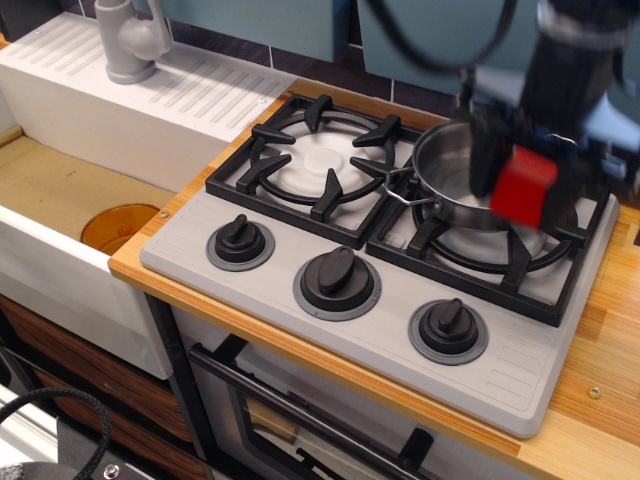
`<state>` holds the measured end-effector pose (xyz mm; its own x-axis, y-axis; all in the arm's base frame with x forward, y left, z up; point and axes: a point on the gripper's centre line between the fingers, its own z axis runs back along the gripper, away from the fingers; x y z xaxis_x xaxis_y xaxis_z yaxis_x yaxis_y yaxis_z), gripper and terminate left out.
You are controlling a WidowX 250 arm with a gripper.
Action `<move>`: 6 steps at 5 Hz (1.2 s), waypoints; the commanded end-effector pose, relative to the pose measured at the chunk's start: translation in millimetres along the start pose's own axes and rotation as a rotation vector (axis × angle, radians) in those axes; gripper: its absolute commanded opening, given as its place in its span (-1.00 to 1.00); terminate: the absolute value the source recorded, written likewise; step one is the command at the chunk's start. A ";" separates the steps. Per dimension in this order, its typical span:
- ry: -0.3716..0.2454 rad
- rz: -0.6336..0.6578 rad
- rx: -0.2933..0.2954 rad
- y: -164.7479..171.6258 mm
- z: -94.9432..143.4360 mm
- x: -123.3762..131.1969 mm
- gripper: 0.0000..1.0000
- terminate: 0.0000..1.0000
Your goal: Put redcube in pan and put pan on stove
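My gripper [523,190] is shut on the redcube [522,190], a small bright red block, and holds it in the air over the front right part of the pan [458,175]. The arm is blurred with motion. The pan is a shiny steel pot with a wire loop handle, and it sits on the right burner grate of the light grey stove [390,330]. The arm hides the pan's right side. The left burner grate [320,165] is bare.
Three black knobs [337,280] line the stove's front. A white sink [70,190] with an orange drain disc [118,225] and a grey faucet [130,40] lies to the left. Wooden counter [600,390] runs along the right and front.
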<state>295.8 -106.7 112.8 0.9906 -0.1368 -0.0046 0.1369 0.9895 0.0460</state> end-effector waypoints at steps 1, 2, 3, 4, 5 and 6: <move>-0.096 -0.028 0.011 20.9 27.8 44.4 -1.00 -1.00; -0.102 -0.048 0.003 28.8 22.0 58.5 -1.00 -1.00; -0.106 -0.045 0.005 30.7 15.5 66.3 -1.00 -1.00; -0.103 -0.057 0.005 28.6 9.8 65.0 -1.00 -1.00; -0.128 -0.036 0.015 22.8 8.7 62.0 1.00 -1.00; -0.118 -0.037 0.013 20.2 13.7 59.0 1.00 -1.00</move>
<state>350.6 -91.1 100.5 0.9845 -0.1738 0.0255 0.1717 0.9827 0.0687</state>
